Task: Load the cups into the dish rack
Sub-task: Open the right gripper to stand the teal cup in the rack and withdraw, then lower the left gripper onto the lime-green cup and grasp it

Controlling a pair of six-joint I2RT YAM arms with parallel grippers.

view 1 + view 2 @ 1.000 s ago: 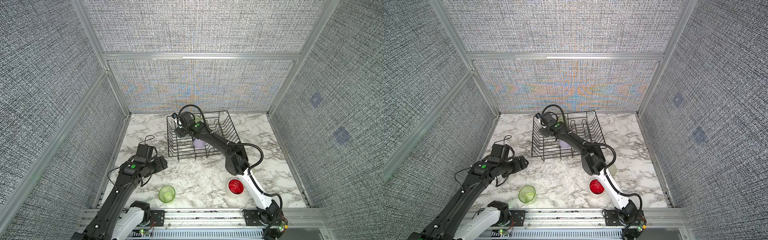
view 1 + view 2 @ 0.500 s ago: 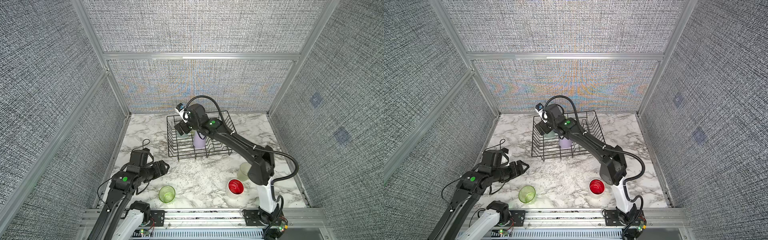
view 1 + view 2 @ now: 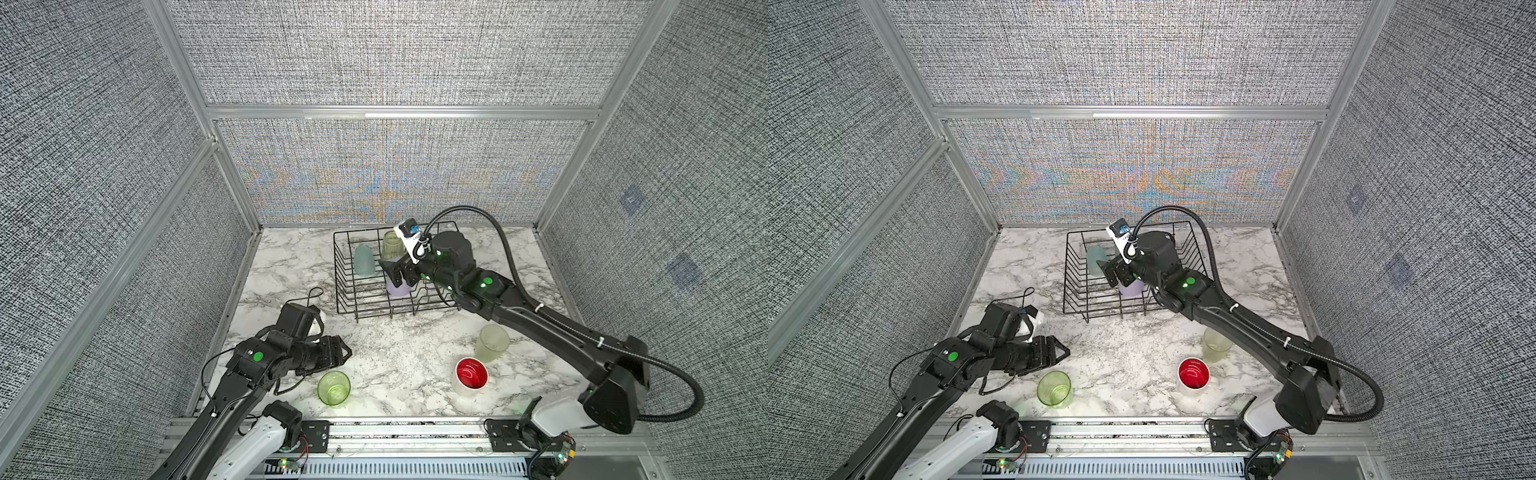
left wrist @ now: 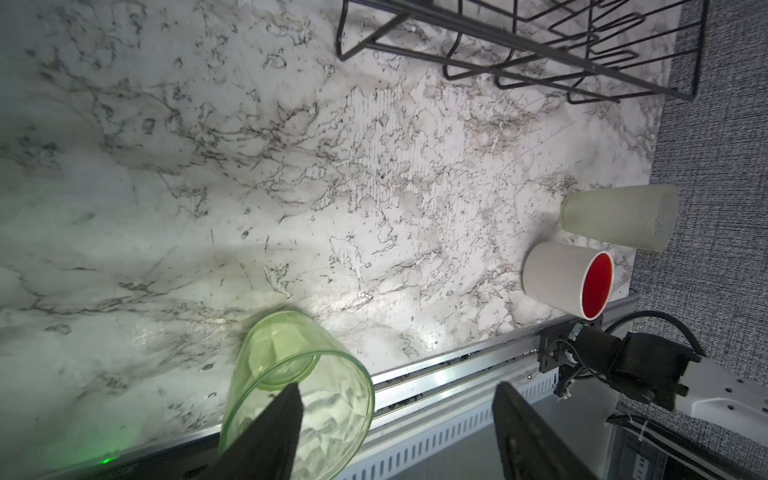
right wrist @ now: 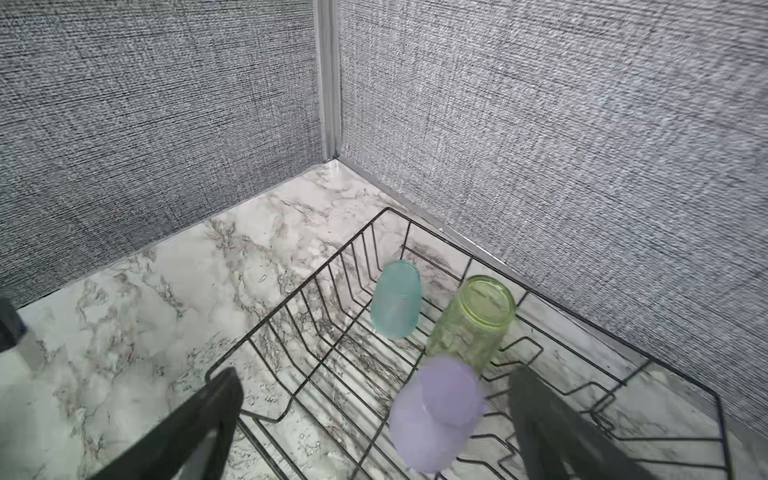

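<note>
The right pincer (image 3: 395, 274) is lifting clear of the dish rack (image 3: 335, 266), where a second ago it was reaching low among the wires. Its jaws are now standing as wide as they go, with nothing between them. The lilac cup (image 5: 436, 411) is staying behind inside the rack near its front wall, just below the open jaws. The light blue cup (image 3: 363, 259) and the taller green cup (image 3: 390, 245) are standing farther back. That is making three cups loaded.

The left arm is meanwhile swinging toward the front of the tabletop (image 3: 399, 332). Its left pincer (image 3: 343, 353) is now hanging just beside the short green cup (image 3: 333, 387). Those jaws are narrowing a little but are open and gripping nothing. From the wrist view one finger is sitting in front of the cup's rim, and I cannot tell if it is touching.

Three cups are waiting upright on the tabletop: the short green one, the frosted cup (image 3: 492, 343) and the white cup with red inside (image 3: 471, 374), these last two close together. The left side looks to be lining up the next pick.
</note>
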